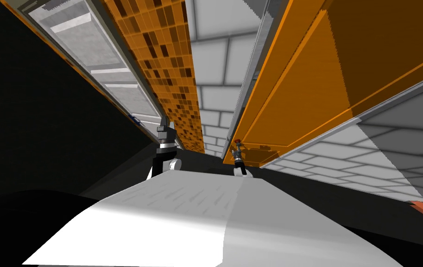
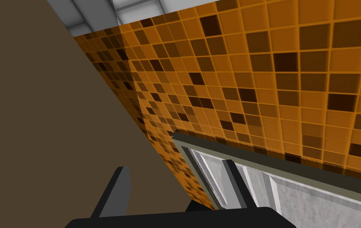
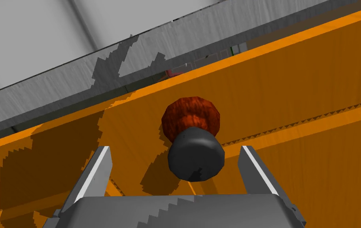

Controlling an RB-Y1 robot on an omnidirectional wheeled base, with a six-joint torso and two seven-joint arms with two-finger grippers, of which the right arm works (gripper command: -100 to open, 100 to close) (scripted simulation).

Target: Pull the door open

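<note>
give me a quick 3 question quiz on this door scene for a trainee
1. True or false: the right jaws are shut on the knob.
2. What colour is the door that carries the knob? A white, B orange, C green.
3. Fill in: the wall ahead of the left jaws is covered in orange ____.

Key
1. False: they stand open, one on each side of the knob, not touching it.
2. B.
3. tiles.
</note>
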